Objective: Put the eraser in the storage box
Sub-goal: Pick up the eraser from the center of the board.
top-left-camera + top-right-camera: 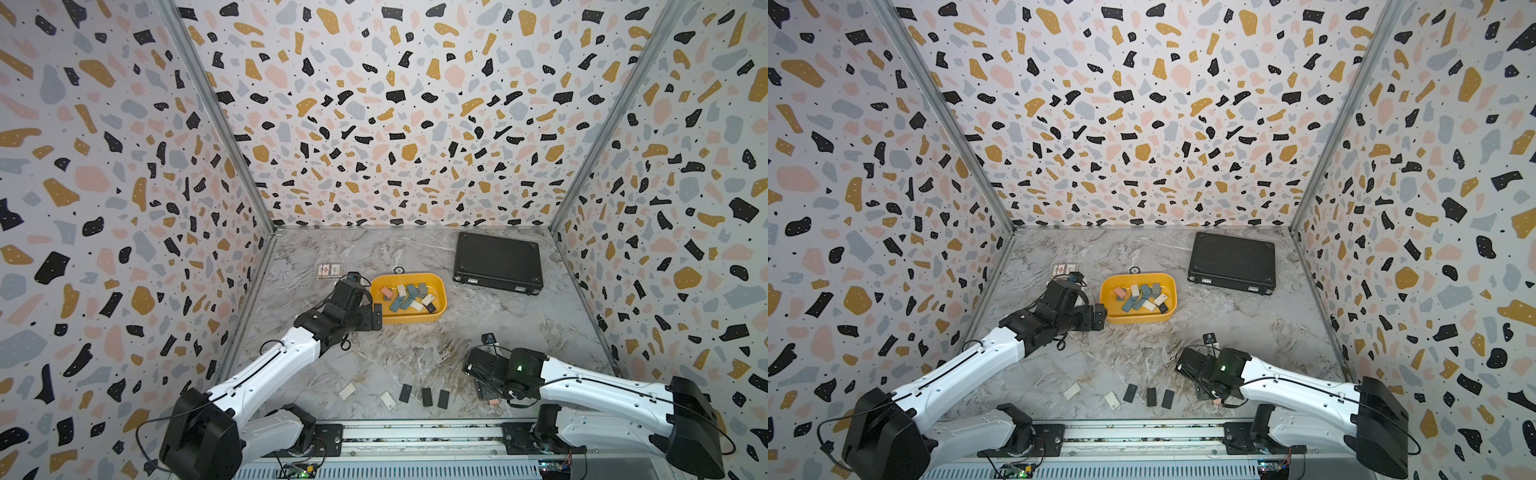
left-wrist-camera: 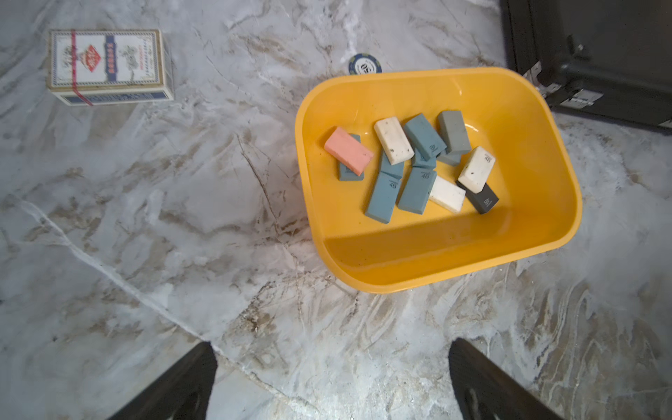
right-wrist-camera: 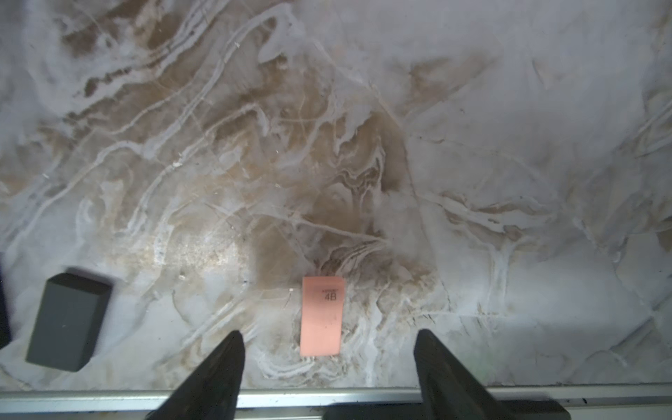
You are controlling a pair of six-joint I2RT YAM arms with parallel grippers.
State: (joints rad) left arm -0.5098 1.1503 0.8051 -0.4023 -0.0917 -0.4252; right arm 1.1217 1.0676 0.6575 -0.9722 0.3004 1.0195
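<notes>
The yellow storage box (image 1: 409, 318) (image 1: 1138, 319) (image 2: 436, 269) sits mid-table with several erasers (image 2: 418, 189) in it: blue, white, grey, pink and black. My left gripper (image 1: 374, 318) (image 2: 332, 347) hovers at the box's left front edge, open and empty. A pink eraser (image 3: 322, 314) (image 1: 493, 402) lies flat on the marble near the front rail. My right gripper (image 3: 329, 334) (image 1: 488, 395) is open right over it, a finger on each side, not touching it.
Three dark erasers (image 1: 427, 397) and two white ones (image 1: 347, 390) lie along the front edge; a dark grey one (image 3: 69, 320) is beside the right gripper. A black case (image 1: 496, 262) stands back right. A card pack (image 2: 107, 65) and a chip (image 2: 364, 65) lie behind the box.
</notes>
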